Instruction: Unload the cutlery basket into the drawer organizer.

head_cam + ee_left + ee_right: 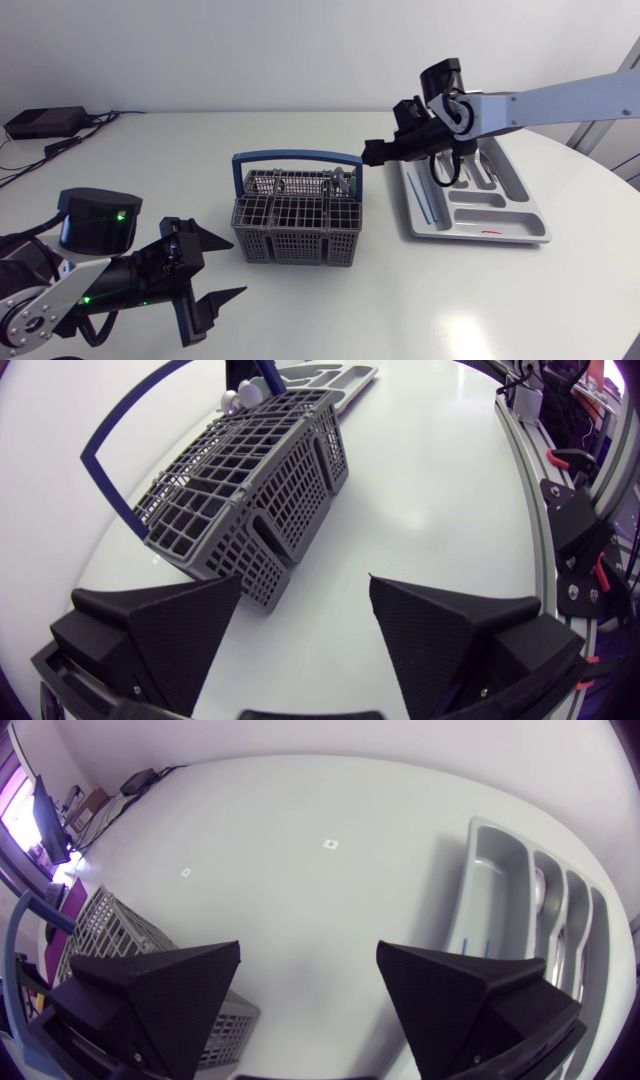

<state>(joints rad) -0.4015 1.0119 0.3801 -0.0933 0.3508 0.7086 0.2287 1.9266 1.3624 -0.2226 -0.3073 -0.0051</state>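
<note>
Cutlery basket (296, 217) centred, drawer organizer (475, 195) near table (330, 315) edge, left fingers (160, 630) spread, right fingers (470, 990) spread

You're in a robotics lab: the left arm (50, 295) and right arm (560, 100) flank a white tabletop (330, 310) carrying a black electronics box (45, 121) with cables (98, 118).

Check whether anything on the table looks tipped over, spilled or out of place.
Nothing stands out. The grey plastic cutlery basket with the blue handle stands upright, and the light grey drawer organizer lies flat beside it, with nothing spilled on the white table around them.
</note>
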